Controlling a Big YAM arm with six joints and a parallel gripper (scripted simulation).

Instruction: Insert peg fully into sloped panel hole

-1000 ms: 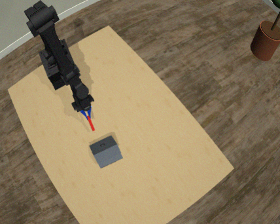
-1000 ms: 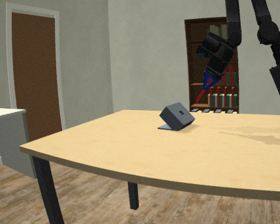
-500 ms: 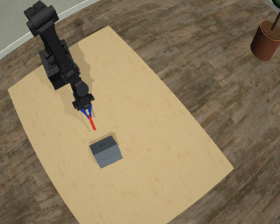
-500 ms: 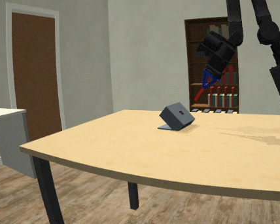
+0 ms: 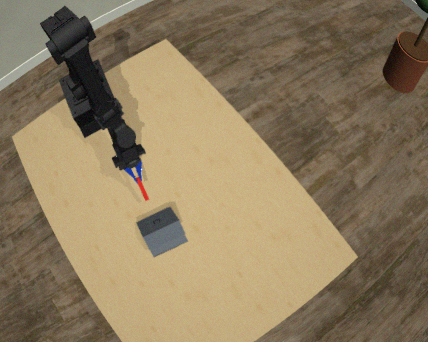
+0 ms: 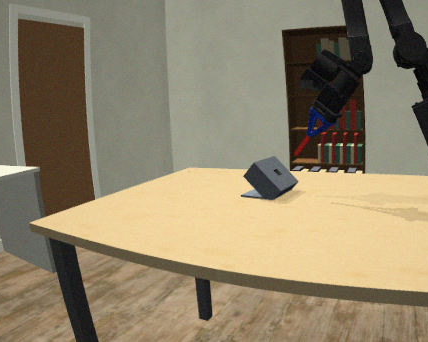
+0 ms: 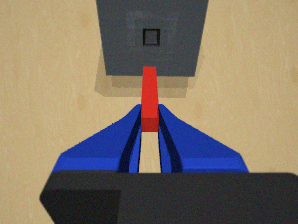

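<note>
Gripping the red peg (image 7: 149, 95) in the air, gripper (image 7: 149, 125) clamped on its rear end; peg's long axis points down-forward at the square hole (image 7: 151, 36) in the sloped panel (image 7: 120, 45), tip short of it.

light: even, bright, no glare | shadows: soft, on surface (image 5: 266, 210) beside arm (image 5: 88, 85) | images: slightly soft, top view edges curved

The gripper (image 7: 149, 131) clamps the red peg (image 7: 150, 97) between its blue fingers. The peg's tip points at the grey sloped panel (image 7: 187, 45) (overlapping its near edge), directly below the square hole (image 7: 151, 36).
</note>
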